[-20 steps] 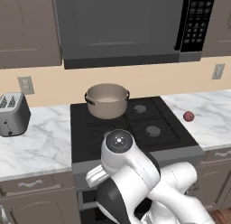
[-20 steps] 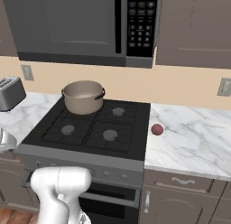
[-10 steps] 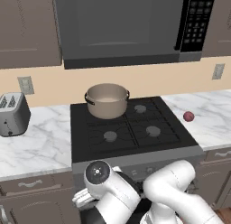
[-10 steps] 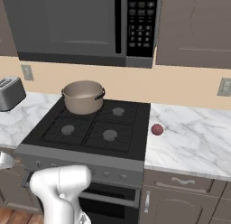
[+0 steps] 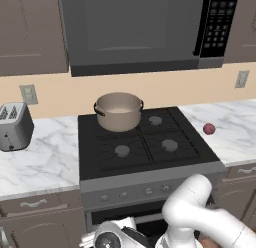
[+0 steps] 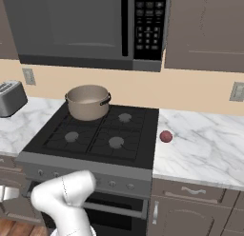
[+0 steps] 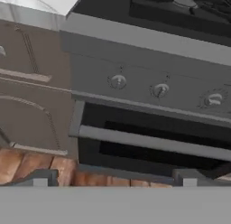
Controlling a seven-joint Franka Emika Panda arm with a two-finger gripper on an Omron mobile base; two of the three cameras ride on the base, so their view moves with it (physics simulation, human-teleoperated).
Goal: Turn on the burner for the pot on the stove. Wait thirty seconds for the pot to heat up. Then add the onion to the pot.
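1. The pot [image 5: 119, 111] is sitting on the back-left burner [image 6: 87, 117] of the stove [image 5: 145, 164], so the knob for that burner is the one that needs turning
2. The onion [image 5: 209, 128] is resting on the marble table [image 5: 235, 137] just right of the cooktop, well apart from the pot, likely waiting there until the heating is done
3. The arm is reaching low in front of the stove, which seems meant to bring the hand level with the front knobs [image 7: 160, 90]
4. In the hand view the fingers [image 7: 39, 179] are pointing at the stove front, with the knob row above the oven door handle [image 7: 153, 144]
5. The fingers are standing fully apart, holding nothing and touching nothing; they are short of the knobs
6. A toaster [image 5: 14, 126] is sitting on the left table, away from the work
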